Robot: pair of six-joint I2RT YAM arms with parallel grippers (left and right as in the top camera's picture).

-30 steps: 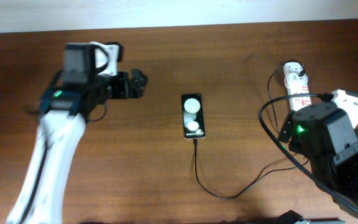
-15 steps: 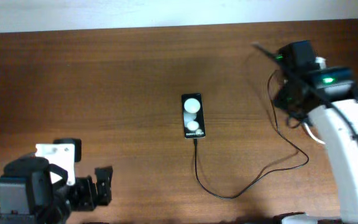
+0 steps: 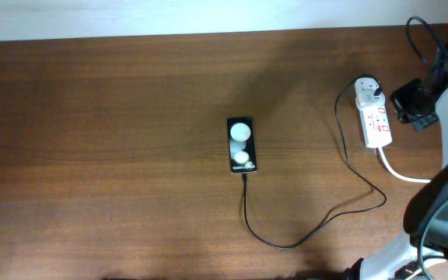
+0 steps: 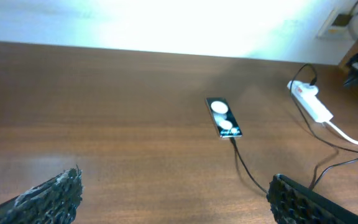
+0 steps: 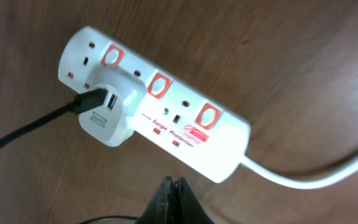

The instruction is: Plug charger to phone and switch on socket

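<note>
The black phone [image 3: 241,145] lies face up mid-table, also seen in the left wrist view as the phone [image 4: 222,117]. The charger's thin black cable [image 3: 286,244] meets the phone's near end, loops right and runs up to the white plug [image 5: 107,106], which sits in the socket [image 5: 185,127], a white strip with red switches. My right gripper [image 5: 173,182] is shut on nothing and hovers just short of the strip's long side; from overhead the right gripper [image 3: 407,103] is right of the socket [image 3: 375,118]. My left gripper [image 4: 179,198] is open and high over bare wood, well short of the phone.
The strip's thick white cord [image 3: 399,171] trails off toward the near right, past the right arm's base [image 3: 438,210]. A pale wall [image 3: 169,15] borders the table's far edge. The left arm is outside the overhead view.
The left arm has gone from the overhead view. The right arm has swung to the far right edge beside the strip, and its jaws have shut.
</note>
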